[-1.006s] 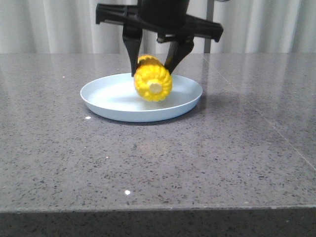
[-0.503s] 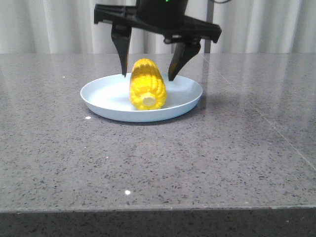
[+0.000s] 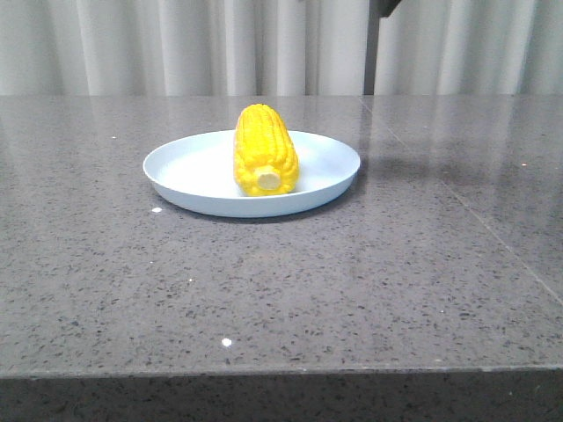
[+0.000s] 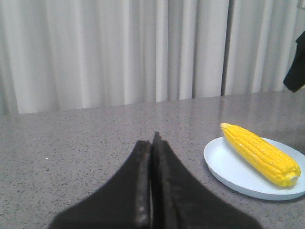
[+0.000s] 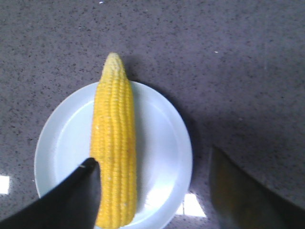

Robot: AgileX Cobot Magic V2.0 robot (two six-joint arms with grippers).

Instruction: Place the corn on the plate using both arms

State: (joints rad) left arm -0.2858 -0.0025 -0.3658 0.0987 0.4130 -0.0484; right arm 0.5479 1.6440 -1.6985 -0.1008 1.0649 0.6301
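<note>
right wrist view: corn (image 5: 114, 143) base behind pincer (image 5: 152, 186)

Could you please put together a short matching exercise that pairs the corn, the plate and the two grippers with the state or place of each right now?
Things:
1. corn
2. plate
3. left gripper
4. right gripper

States:
A. shut, empty, off to the side of the plate
B. lying on the plate, free of both grippers
C. open, above the corn
D. pale blue, resting on the grey table

Pairs: 1-B, 2-D, 3-A, 4-C
</note>
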